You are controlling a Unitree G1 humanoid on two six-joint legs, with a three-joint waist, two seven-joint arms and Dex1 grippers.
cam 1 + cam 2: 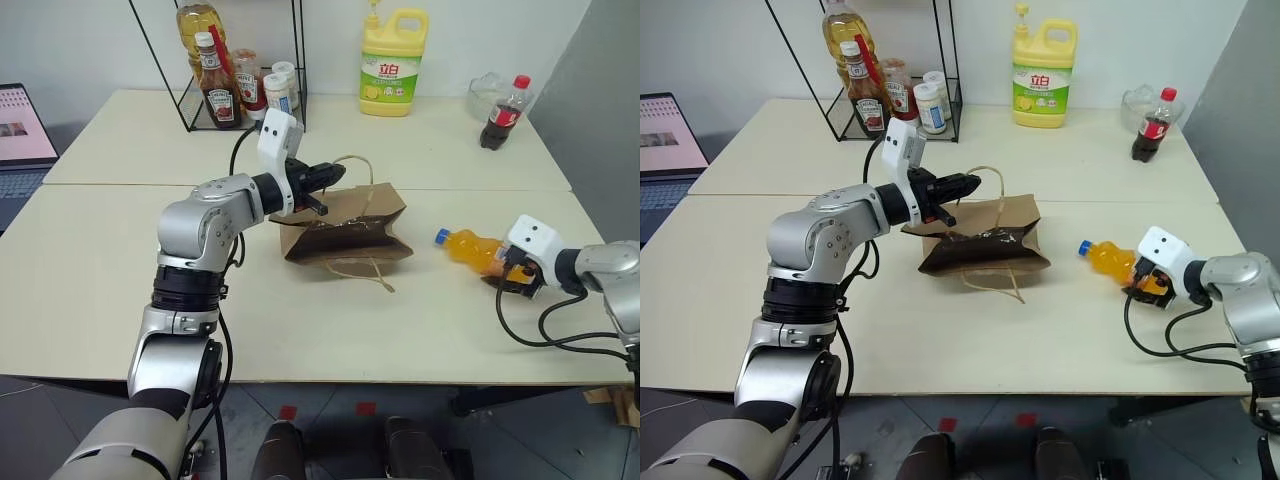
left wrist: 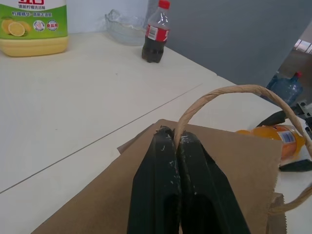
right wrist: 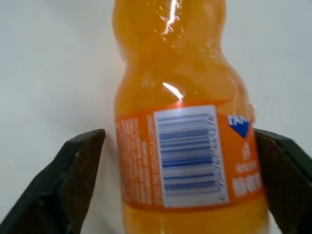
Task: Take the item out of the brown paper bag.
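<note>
Clear plastic, orange-filled item lying on its side on table, out of brown paper bag; smooth, rounded, likely to roll. Best taken at label band. Right gripper spread wide around it, a gap showing on one side; left gripper pinched on bag's handle.

Pale tables pushed together, white wall, grey partition at right

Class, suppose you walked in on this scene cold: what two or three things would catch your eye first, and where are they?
The orange bottle lies on its side on the table's right, out of the bag, between the right gripper's open fingers. Mid-table, the left gripper is shut on a handle of the brown bag. At the back stands a yellow jug.
</note>
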